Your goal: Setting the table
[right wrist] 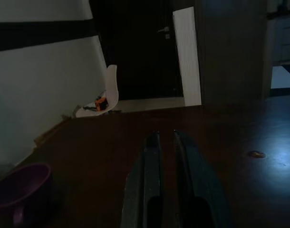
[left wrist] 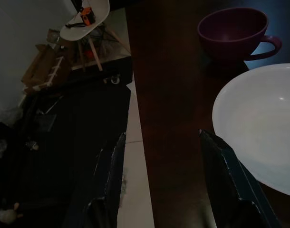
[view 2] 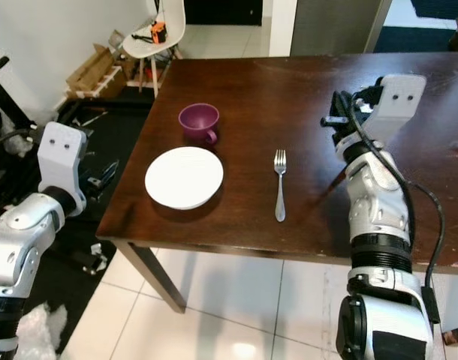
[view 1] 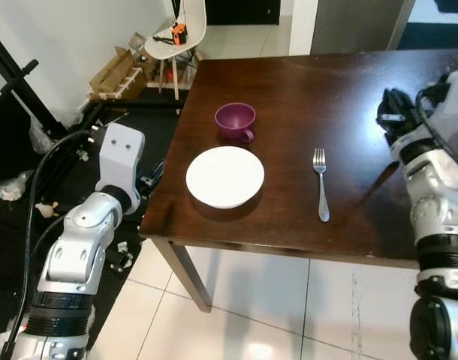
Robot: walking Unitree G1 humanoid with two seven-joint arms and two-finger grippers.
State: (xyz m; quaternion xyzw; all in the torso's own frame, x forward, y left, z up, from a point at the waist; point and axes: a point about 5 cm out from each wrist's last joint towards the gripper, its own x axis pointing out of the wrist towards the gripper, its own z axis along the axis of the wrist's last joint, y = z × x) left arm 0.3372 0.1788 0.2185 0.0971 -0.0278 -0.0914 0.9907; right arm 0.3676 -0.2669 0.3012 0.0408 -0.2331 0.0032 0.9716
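Plate [view 1: 224, 176], cup [view 1: 236, 121] and fork [view 1: 320, 184] laid on table [view 1: 349, 82]; left gripper [left wrist: 159, 156] spread, right gripper [right wrist: 166, 156] nearly closed, empty; likely next: further pieces.

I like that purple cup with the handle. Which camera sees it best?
The left eye view: the purple cup stands whole and well lit behind the white plate. The right eye view matches; both wrist views show it dark, the right's cut off.

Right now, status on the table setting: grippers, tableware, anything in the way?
Left gripper open at the table's left edge, empty. Right gripper nearly shut, empty, above the table. Plate, purple cup behind it, fork to the right. Nothing in the way.
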